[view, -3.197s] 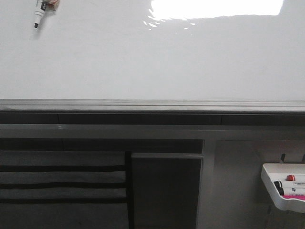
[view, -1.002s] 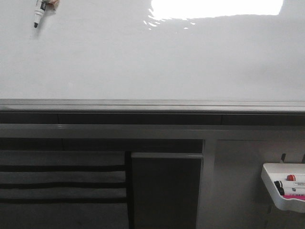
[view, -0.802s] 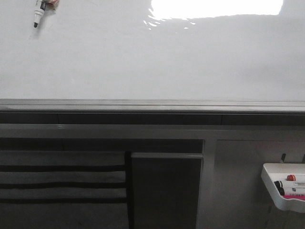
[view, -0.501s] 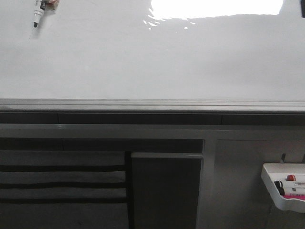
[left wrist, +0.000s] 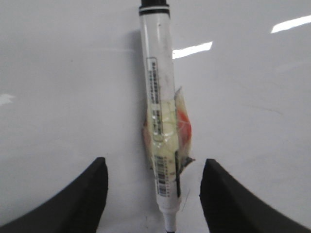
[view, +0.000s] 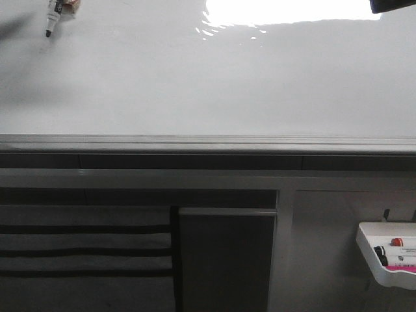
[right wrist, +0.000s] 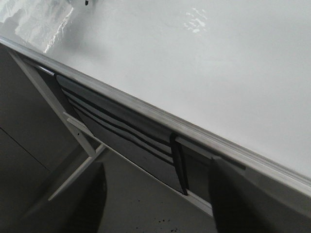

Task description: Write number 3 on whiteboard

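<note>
The whiteboard (view: 208,84) fills the upper front view, glossy white with a bright glare along its top. A white marker (view: 52,14) with a black tip is stuck to it at the top left with clear tape. In the left wrist view this marker (left wrist: 160,107) lies between the two black fingers of my left gripper (left wrist: 153,194), which is open and apart from it on both sides. My right gripper (right wrist: 155,199) is open and holds nothing, high above the board's grey rail (right wrist: 160,119). The number 3 is out of view.
A grey metal rail (view: 208,143) runs under the board, with a dark striped frame below. A small white tray (view: 389,257) with several markers hangs at the lower right. A dark shape (view: 393,5) cuts into the top right corner.
A dark shape has come into the top right corner of the front view. A faint shadow has spread over the board at the top left by the marker. The marker has not moved.
</note>
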Controlling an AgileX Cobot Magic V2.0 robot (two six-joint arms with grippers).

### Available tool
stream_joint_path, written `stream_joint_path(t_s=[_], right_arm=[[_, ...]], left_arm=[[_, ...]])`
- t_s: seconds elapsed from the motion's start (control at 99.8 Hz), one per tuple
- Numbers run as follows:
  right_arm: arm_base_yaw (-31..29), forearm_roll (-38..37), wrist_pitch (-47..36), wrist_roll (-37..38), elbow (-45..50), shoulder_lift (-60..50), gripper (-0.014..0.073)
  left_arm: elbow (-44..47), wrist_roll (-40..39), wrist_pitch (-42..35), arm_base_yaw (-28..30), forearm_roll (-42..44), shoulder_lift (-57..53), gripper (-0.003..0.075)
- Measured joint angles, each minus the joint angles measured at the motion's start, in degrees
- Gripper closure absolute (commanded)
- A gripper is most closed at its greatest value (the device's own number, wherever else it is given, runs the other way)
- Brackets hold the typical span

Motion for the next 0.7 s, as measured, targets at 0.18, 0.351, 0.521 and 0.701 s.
stream_joint_path(t_s=[0.18, 0.351, 0.521, 0.701], right_arm=[[0.0, 0.0, 0.0, 0.0, 0.0, 0.0, 0.0186], [0.0, 0.0, 0.0, 0.0, 0.0, 0.0, 0.0186], [0.0, 0.0, 0.0, 0.0, 0.0, 0.0, 0.0186], [0.0, 0.0, 0.0, 0.0, 0.0, 0.0, 0.0186]], left_arm=[[-1.6, 0.0, 0.2, 0.1, 0.0, 3.1, 0.0333], [-1.7, 0.0, 0.5, 0.1, 0.0, 3.7, 0.0456], [-1.7, 0.0, 0.5, 0.1, 0.0, 3.7, 0.0570], [-1.7, 0.0, 0.6, 0.1, 0.0, 3.7, 0.0629]])
